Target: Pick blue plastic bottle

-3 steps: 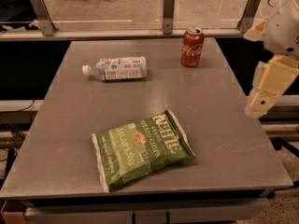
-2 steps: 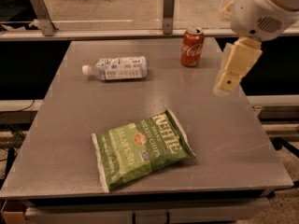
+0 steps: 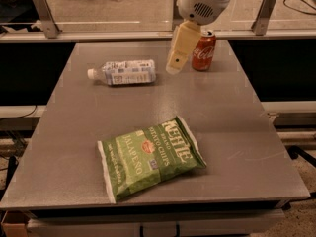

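Note:
The blue plastic bottle [image 3: 124,72] lies on its side at the far left of the grey table [image 3: 237,132], white cap pointing left, pale blue-and-white label facing up. My gripper [image 3: 175,66] hangs from the white arm above the far middle of the table, just right of the bottle's base and left of the red Coca-Cola can [image 3: 203,51]. It holds nothing that I can see.
A green Kettle chips bag [image 3: 150,156] lies flat near the table's front. The Coca-Cola can stands upright at the back right. A rail with metal posts [image 3: 42,11] runs behind the table.
My arm and gripper have swung from the right edge of the table leftward across it, past the can, toward the bottle. The bottle, can and bag have not moved.

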